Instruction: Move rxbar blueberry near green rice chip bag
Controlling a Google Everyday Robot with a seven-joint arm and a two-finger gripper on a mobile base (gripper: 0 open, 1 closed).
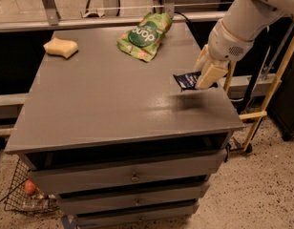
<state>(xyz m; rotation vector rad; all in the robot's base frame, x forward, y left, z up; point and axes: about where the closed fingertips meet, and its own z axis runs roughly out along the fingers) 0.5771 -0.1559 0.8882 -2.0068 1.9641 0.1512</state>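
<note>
**Bar in the grip at the right edge, bag up-left across the table**

The gripper (204, 81) hangs over the right side of the grey table (109, 109), its two cream-coloured fingers (210, 73) clenched on the rxbar blueberry (186, 80). The bar sticks out leftward from the fingers with its long axis roughly level and running left to right in the view. A soft shadow on the tabletop just below suggests it is held clear of the surface, not resting on it.

The coming move turns on one bearing. The green rice chip bag (144, 33) lies up and to the left of the jaws, near the table's far edge and well apart from the bar. The bag sits on a diagonal, its lower end pointing toward the near left, so the bare tabletop beside its near end looks like the obvious landing spot (a judgement only).

The bar is a small, flat, dark navy wrapper with pale lettering, thin and probably slick. The bag is a light green, crinkled, puffy foil pouch with a dark round logo, and it would likely shift if nudged. A pale yellow sponge (61, 47), soft and rounded, lies at the far left, out of the way. The tabletop is smooth with a dull sheen, above a stack of drawers (132, 176).
</note>
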